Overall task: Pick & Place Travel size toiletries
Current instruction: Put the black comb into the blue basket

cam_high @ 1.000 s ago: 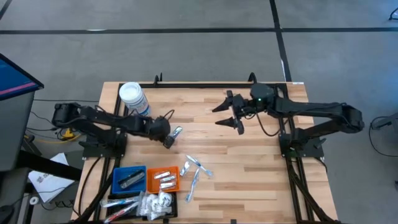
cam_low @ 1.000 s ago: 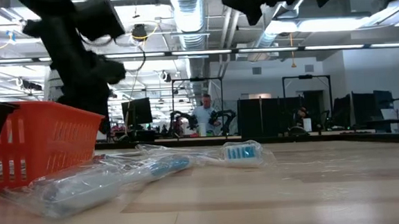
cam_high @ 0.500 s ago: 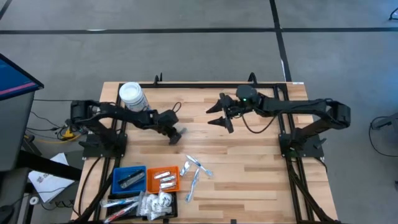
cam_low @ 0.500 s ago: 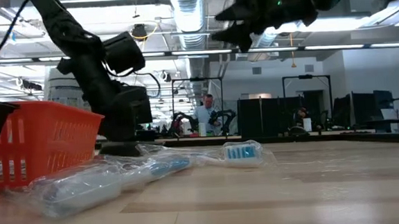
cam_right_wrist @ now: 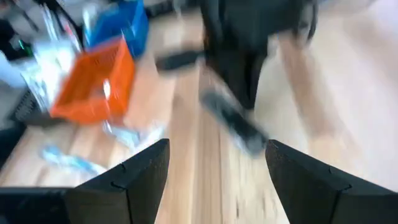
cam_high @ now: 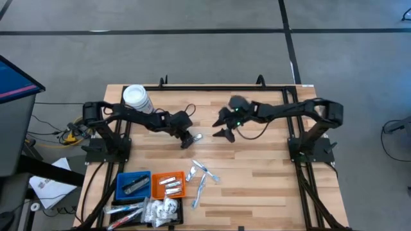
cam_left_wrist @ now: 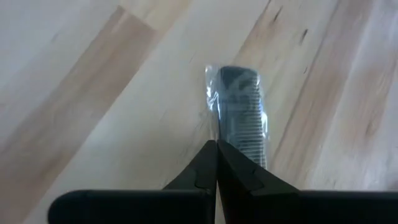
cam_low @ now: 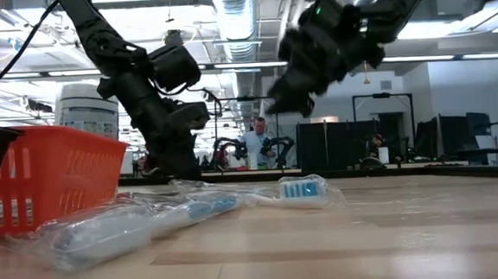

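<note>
A black comb in a clear wrapper (cam_left_wrist: 239,118) juts out past my left gripper (cam_left_wrist: 216,152), which is shut on it; from above the comb (cam_high: 196,137) is near the table's middle, with the gripper (cam_high: 188,140) at its left end. My right gripper (cam_high: 223,126) hovers open just right of it, fingers wide apart (cam_right_wrist: 217,168), pointing at the comb (cam_right_wrist: 233,121). Wrapped toothbrushes (cam_high: 202,176) lie flat near the front, also seen in the low view (cam_low: 150,219). My left gripper pinches the near end of the comb's wrapper (cam_left_wrist: 219,138) between its two shut fingertips. The fingers slant down from the table's left and lie along the comb, which sticks out ahead of them. Whether its far end rests on the table, I cannot tell.
At the front left stand a blue tray (cam_high: 133,184), an orange tray (cam_high: 168,185) with small tubes and a black tray (cam_high: 144,210) with packets. A white-lidded jar (cam_high: 137,99) stands at the back left. Bare wood lies right of the toothbrushes.
My left gripper has moved toward the table's right and down, rolling as it went, carrying the wrapped comb along. My right gripper has come down and toward the left, closer to the comb, staying open.
</note>
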